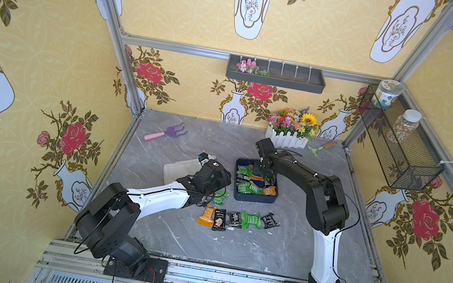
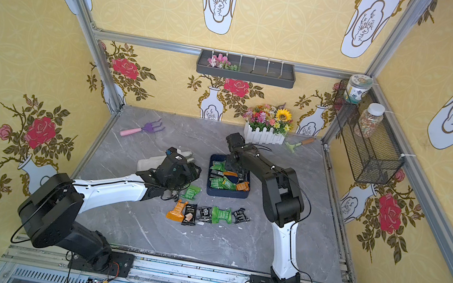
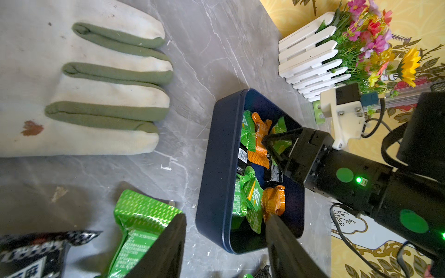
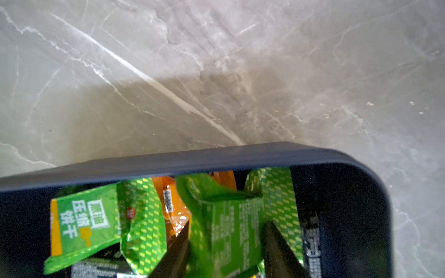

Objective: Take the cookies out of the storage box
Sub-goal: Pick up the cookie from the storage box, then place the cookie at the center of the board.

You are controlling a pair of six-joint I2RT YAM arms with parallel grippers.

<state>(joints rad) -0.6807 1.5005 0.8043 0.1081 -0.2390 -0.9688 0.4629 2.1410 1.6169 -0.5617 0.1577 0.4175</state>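
Observation:
The dark blue storage box [image 1: 253, 199] [image 2: 225, 194] stands mid-table and holds several green, orange and black cookie packets [image 1: 252, 186] [image 3: 252, 199]. My right gripper [image 1: 264, 175] [image 4: 227, 222] reaches down into the box, shut on a green cookie packet [image 4: 228, 207] with a finger on each side. Several packets [image 1: 236, 219] lie in a row in front of the box. Another green packet [image 1: 220, 198] [image 3: 142, 216] lies beside my left gripper [image 1: 221, 180] [image 3: 226, 215]. That gripper hangs open and empty at the box's left near corner.
A white and green work glove [image 1: 179, 168] [image 3: 84, 96] lies left of the box, partly under my left wrist. A purple toy rake [image 1: 166, 133] lies at the back left. A flower planter [image 1: 290, 131] and a small trowel [image 1: 320, 147] stand at the back.

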